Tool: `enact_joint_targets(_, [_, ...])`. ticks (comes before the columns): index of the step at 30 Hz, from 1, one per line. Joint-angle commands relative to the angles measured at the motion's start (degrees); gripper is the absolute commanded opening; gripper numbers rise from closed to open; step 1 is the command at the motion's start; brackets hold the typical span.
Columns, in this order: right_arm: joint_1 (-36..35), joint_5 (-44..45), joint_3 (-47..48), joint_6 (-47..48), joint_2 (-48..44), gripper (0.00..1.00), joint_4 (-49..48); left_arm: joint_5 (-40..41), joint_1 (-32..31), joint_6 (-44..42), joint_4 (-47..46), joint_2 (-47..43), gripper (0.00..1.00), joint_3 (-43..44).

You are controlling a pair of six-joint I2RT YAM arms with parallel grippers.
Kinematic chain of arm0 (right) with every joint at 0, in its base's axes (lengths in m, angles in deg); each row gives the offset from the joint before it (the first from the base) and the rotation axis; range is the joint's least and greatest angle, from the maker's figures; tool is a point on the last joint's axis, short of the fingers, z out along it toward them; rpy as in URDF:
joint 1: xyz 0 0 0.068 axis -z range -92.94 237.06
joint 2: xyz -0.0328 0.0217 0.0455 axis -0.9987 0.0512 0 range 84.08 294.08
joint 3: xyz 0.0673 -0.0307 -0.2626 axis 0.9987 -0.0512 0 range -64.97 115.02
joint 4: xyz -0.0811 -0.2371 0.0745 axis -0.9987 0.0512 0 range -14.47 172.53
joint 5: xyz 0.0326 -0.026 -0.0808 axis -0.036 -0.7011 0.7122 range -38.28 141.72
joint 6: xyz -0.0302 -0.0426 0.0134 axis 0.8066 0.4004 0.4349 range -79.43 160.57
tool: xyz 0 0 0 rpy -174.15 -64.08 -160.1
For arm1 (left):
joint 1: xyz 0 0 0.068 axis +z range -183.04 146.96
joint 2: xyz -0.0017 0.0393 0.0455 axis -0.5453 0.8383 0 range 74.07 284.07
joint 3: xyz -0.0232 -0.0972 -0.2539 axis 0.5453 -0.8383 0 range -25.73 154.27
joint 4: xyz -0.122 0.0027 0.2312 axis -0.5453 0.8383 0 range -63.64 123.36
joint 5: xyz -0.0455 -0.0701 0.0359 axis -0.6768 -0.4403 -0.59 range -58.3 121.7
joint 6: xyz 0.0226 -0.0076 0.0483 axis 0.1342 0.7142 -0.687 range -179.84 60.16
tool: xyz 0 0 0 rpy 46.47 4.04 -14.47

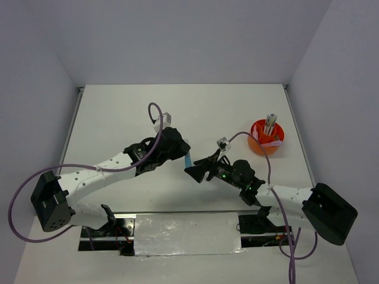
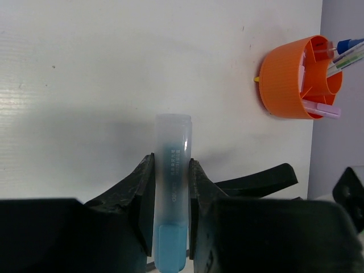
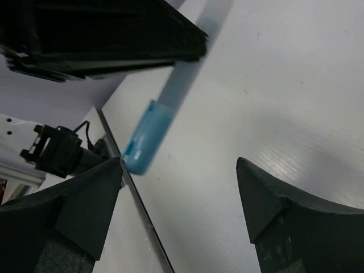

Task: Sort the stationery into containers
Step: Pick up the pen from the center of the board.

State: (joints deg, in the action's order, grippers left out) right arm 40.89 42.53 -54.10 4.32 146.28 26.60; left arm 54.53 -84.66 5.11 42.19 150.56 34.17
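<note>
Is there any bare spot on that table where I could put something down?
Yes. The far half of the table, between the back wall and both arms, is bare, apart from the orange cup near the right wall. It is crowded mid-table, where the left jaws grip the blue marker beside the open right jaws.

Top cam: high at near edge, looks down on whole table (image 1: 177, 112). Wrist cams: close-in, low. All three share blue marker (image 2: 172, 187); top and left also orange cup (image 2: 284, 79).
</note>
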Motion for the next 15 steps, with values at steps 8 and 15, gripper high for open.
enact_joint_targets(8, [-3.49, 3.74, 6.61, 0.75, 2.75, 0.85, -9.88, 2.84, -0.86, 0.88, 1.31, -3.45, 0.00, -0.66])
enact_joint_targets(15, [-4.10, 7.79, 12.50, -1.19, 7.50, 0.59, -1.43, 2.75, -0.86, 0.88, 1.21, -5.20, 0.00, -0.84])
